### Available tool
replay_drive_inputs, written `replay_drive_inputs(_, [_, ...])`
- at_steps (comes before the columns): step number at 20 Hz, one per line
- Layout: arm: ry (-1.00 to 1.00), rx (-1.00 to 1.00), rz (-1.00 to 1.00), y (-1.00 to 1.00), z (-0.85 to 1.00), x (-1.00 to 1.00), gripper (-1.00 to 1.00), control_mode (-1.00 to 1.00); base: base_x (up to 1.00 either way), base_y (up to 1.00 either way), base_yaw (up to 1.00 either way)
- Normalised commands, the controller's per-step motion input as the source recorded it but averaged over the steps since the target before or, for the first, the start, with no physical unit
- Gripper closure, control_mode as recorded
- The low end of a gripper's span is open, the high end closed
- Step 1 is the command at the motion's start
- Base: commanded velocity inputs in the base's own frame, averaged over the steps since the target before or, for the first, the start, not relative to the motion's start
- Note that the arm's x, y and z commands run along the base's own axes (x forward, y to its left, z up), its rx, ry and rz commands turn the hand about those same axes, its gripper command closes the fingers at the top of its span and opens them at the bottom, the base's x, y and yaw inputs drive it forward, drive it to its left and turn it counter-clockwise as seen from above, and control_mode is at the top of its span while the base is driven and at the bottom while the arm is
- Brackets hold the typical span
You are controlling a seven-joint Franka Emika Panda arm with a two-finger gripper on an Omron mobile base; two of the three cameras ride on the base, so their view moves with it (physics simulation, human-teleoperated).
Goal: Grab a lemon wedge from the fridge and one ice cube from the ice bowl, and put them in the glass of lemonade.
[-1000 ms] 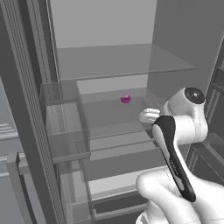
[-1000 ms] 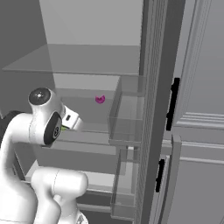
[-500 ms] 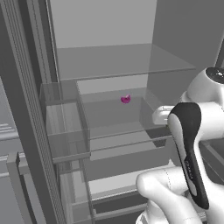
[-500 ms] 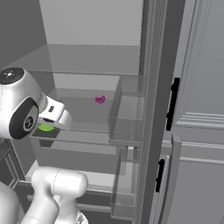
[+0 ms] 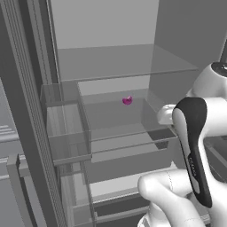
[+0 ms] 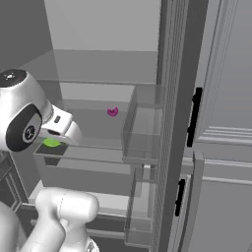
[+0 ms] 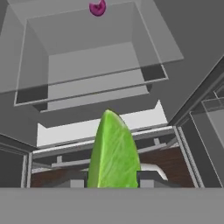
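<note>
Green lemon wedge [image 7: 113,151] sits clamped in my pincer [image 7: 111,179] by the fridge [image 5: 111,66] shelves; I reckon a bump there could knock it loose.

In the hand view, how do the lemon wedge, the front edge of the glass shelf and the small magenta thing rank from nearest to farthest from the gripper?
1. The lemon wedge: between the fingertips of the gripper, at the bottom middle.
2. The front edge of the glass shelf: above the wedge, mid-picture.
3. The small magenta thing: far back on that shelf, at the top edge.
</note>
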Motion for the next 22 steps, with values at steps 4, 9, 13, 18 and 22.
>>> replay_drive_inputs(4, [0.00,0.00,0.00,0.00,0.00,0.00,1.00,1.00,-0.95,-0.14,-0.04])
replay_drive_inputs(9, [0.00,0.00,0.00,0.00,0.00,0.00,1.00,1.00,-1.00,0.00,-0.48])
replay_drive_inputs(13, [0.00,0.00,0.00,0.00,0.00,0.00,1.00,1.00,-0.90,-0.05,-0.64])
replay_drive_inputs(18, [0.00,0.00,0.00,0.00,0.00,0.00,1.00,1.00,-0.70,-0.01,-0.69])
replay_drive_inputs(22, [0.00,0.00,0.00,0.00,0.00,0.00,1.00,1.00,-0.30,-0.44,-0.69])
